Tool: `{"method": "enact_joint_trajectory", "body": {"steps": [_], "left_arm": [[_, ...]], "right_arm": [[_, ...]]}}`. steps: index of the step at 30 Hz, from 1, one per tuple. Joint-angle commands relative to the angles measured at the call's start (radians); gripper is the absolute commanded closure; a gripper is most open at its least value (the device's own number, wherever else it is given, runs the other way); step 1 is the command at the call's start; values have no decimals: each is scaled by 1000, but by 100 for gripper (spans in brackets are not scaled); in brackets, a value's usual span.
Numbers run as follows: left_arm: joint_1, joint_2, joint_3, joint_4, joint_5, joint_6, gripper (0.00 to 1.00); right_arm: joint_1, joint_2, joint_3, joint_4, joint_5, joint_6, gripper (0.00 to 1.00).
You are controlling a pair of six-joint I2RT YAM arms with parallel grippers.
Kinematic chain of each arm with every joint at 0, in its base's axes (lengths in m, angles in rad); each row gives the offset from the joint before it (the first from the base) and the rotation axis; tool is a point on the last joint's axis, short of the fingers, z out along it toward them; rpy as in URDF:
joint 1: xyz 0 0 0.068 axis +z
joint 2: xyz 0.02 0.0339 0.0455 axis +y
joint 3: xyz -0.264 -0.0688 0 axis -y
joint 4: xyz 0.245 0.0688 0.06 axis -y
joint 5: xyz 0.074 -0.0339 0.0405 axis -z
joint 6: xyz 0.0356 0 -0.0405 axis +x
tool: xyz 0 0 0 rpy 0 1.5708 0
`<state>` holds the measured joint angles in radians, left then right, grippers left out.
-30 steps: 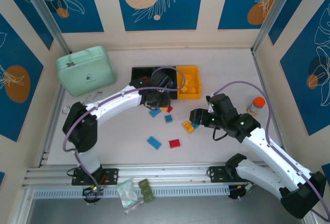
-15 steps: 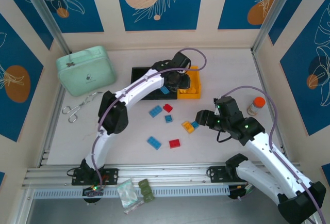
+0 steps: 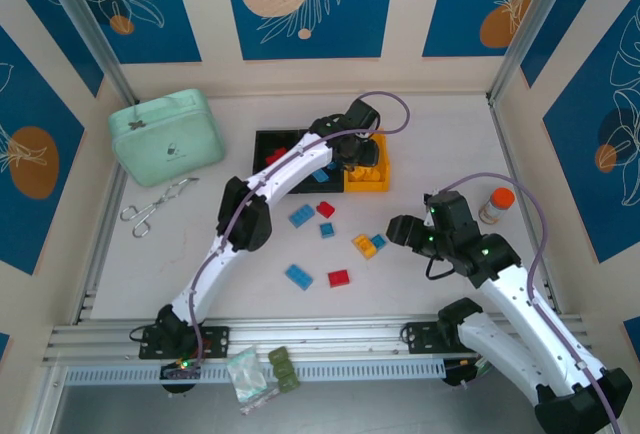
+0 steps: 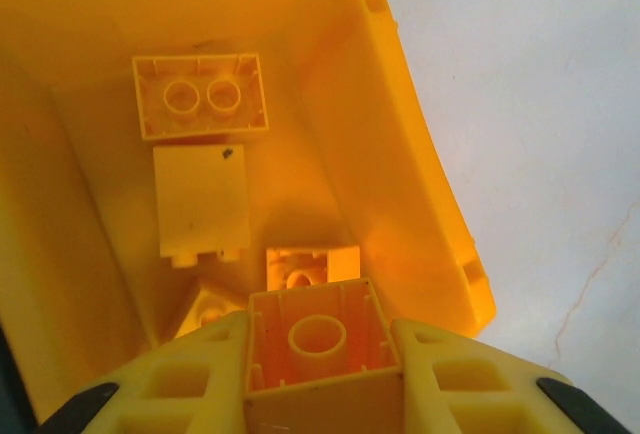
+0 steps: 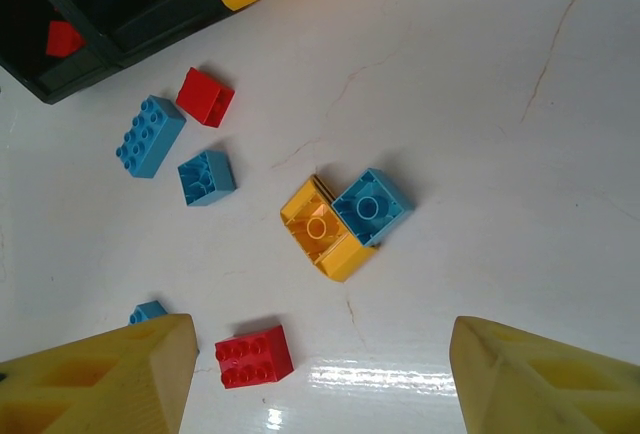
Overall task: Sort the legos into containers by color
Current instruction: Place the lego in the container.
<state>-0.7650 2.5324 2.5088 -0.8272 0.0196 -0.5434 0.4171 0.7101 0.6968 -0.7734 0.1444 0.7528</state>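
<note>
My left gripper (image 4: pixel 318 359) is shut on a yellow lego (image 4: pixel 316 339), hollow underside facing the camera, just over the yellow container (image 4: pixel 400 154). Several yellow legos (image 4: pixel 200 94) lie inside it. From above, that gripper (image 3: pixel 352 149) sits over the yellow bin (image 3: pixel 375 182), beside two black bins (image 3: pixel 262 140). My right gripper (image 5: pixel 320 374) hangs open above the table, nothing between its fingers. Below it lie a yellow lego (image 5: pixel 322 231) touching a blue one (image 5: pixel 369 206), a red one (image 5: pixel 254 356), and further blue (image 5: pixel 150 135) and red (image 5: pixel 205 96) bricks.
A mint-green case (image 3: pixel 166 136) stands at the back left with scissors (image 3: pixel 155 206) in front of it. An orange-capped bottle (image 3: pixel 497 204) is by the right wall. A clear bag and dark green blocks (image 3: pixel 265 372) lie on the front rail.
The left arm stretched from the table in front of the bins to over the yellow bin, carrying the yellow brick. The right gripper drew back slightly to the right.
</note>
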Motion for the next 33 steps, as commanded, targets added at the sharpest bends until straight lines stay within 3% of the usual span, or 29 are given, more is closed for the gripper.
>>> {"method": "enact_joint_trajectory", "body": {"steps": [1,7,11,14,20,28,33], "left_arm": [[13,37,63,38,24,7,71],[23,70,85,78,30,7,69],[27,70,88,83,30,8,50],[27,54,88,83,30,12,42],[26,-37,60,56,65,7,40],[25,-331,-319,158,138,27,39],[24,-553,-645,245,192,37,38]], "right_arm": [[-14,-20,-22,-27,-29,8,32],[-32,-22,-29,-25,-42,4,32],[-46,-20,-38,-15,-55,4,32],[-49,-15,-38,-6,-62,3,32],[-51,-5,-37,7,-68,-2,32],[-39,31,-17,4,-85,3,32],[16,86,-7,0,-70,13,32]]}}
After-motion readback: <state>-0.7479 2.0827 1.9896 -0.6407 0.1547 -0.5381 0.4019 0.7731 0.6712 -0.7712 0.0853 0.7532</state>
